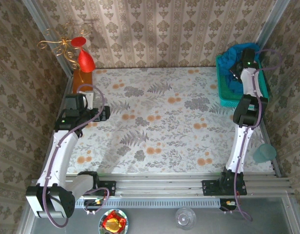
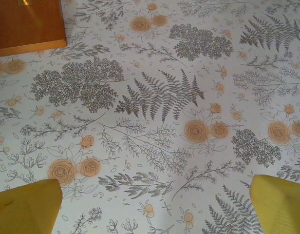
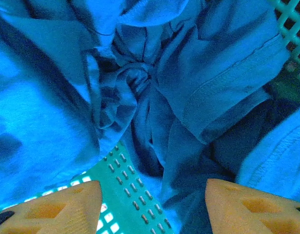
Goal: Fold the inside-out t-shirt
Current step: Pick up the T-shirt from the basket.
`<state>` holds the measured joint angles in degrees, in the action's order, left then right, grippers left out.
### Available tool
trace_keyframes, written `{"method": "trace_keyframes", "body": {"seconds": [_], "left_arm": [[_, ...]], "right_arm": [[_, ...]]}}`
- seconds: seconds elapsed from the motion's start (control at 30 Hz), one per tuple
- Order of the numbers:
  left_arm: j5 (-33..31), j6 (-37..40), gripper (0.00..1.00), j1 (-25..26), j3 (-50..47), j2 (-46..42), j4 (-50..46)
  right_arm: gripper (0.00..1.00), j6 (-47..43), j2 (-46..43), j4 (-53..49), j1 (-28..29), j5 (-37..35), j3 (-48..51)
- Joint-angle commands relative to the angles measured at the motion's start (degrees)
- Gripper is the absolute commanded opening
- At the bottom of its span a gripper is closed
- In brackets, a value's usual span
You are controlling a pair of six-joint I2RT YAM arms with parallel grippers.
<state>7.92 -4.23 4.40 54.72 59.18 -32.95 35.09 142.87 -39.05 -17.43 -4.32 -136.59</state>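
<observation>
The teal-blue t-shirt (image 1: 236, 54) lies crumpled in the green mesh basket (image 1: 222, 99) at the table's far right. In the right wrist view its bunched folds (image 3: 140, 83) hang close ahead, with a patch of basket floor (image 3: 125, 185) bare below them. My right gripper (image 3: 152, 195) is down in the basket; its yellow fingers (image 3: 57, 207) stand apart on either side of a dark fold, open and touching no cloth that I can see. My left gripper (image 2: 157, 195) hovers open over the bare floral tablecloth (image 2: 164, 97) at the left side, nothing between its fingers (image 2: 28, 204).
A wooden block (image 1: 84, 78) carries a red vase (image 1: 85, 61) at the far left corner; the block's corner (image 2: 28, 24) lies ahead of the left gripper. A pale cup (image 1: 263, 152) stands near the right edge. A glass (image 1: 185, 217) and a bowl (image 1: 113, 222) sit below the rail.
</observation>
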Motion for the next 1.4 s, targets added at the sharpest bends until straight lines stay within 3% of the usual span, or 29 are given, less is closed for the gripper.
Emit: {"method": "trace_keyframes", "body": {"seconds": [0.0,0.17,0.4,0.47,0.67,0.8,1.03,1.23,1.37], "left_arm": [[0.9,0.7,1.00,-0.4,-0.8,-0.1,0.3],[1.0,0.8,1.00,-0.5,-0.6,0.4,0.1],[0.8,0.8,1.00,-0.6,-0.6,0.7,-0.6],[0.5,0.9,1.00,-0.5,-0.5,0.8,-0.8],[-0.4,0.6,1.00,-0.6,-0.3,1.4,-1.2],[-0.6,0.6,1.00,-0.5,-0.2,1.6,-1.4],[-3.6,0.9,1.00,-0.6,-0.2,1.0,-2.0],[-3.4,1.1,1.00,-0.6,-0.3,0.8,-2.0],[-3.2,1.4,1.00,-0.7,-0.3,0.9,-2.0]], "right_arm": [[0.57,3.3,3.0,-5.3,-0.3,-0.5,-4.5],[0.54,3.7,3.8,-5.7,-0.3,-0.8,-4.2],[0.41,2.8,3.1,-6.9,-0.3,-1.0,-4.2],[0.43,2.8,2.3,-8.1,-0.2,-2.2,-4.2],[0.65,2.5,0.4,-12.5,0.2,-8.9,-4.7],[0.70,2.7,0.9,-15.2,0.4,-11.0,-6.1],[0.77,2.9,3.6,-15.4,0.6,-6.9,-6.5],[0.77,3.1,5.6,-15.9,0.7,-6.0,-7.2],[0.62,2.3,5.8,-15.1,0.7,-5.9,-7.2]]}}
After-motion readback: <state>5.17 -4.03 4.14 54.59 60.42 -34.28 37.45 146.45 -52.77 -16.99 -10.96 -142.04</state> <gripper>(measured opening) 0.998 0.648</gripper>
